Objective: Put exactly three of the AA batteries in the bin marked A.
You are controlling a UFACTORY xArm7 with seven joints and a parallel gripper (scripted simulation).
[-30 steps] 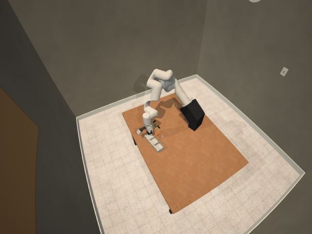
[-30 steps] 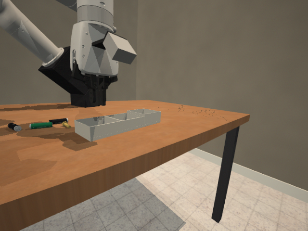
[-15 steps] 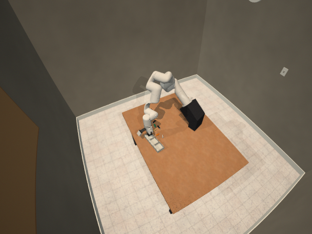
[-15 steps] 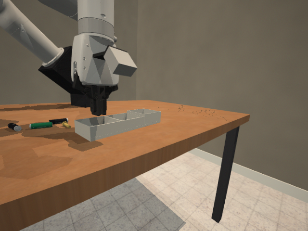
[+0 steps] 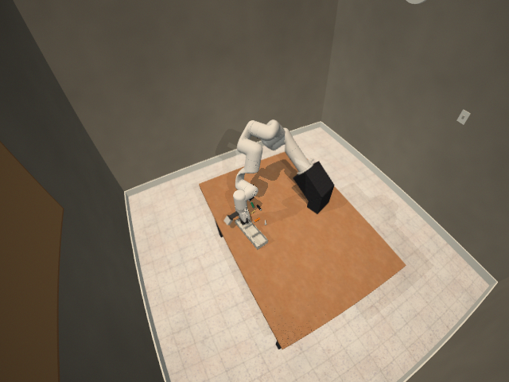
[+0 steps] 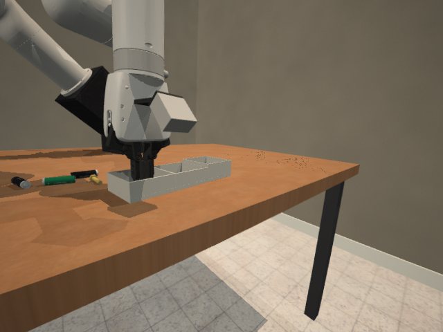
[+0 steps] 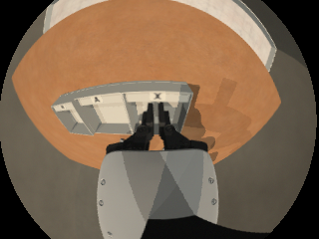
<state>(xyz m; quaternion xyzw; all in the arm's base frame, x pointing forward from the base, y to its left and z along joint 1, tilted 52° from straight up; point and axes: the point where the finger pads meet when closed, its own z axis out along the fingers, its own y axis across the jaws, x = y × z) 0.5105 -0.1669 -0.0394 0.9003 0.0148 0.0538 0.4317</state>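
- The jaws stood narrow, nearly shut, down inside the near end compartment of the grey three-compartment bin tray (image 6: pixel 167 180) on the wooden counter (image 6: pixel 250 185). I saw no battery between them and judged them closed on nothing.
- Risk one: if I opened there, nothing might drop, and my tally of three would be wrong from then on.
- Risk two: the letters on the compartments were too small in the wrist view to read surely. The one that looked most like an A sat on the middle compartment (image 7: pixel 100 110), not the one under the jaws, so a release there could land in the wrong bin.
- Risk three: the jaws sat close to the tray wall. A sideways pull-out could drag or tip the tray, so I judged a straight lift safest.
- Count, side view: one tray and four loose cylinders beside it, well apart from the jaws: a black battery with a silver end (image 6: pixel 20 182), a green battery (image 6: pixel 59 179), a second black battery (image 6: pixel 84 173) and a short yellow piece (image 6: pixel 95 179).
- Count, top view: two more specks, one orange and one whitish, lay near the tray. I could not tell which items were AA.
- I saw no battery in any compartment.
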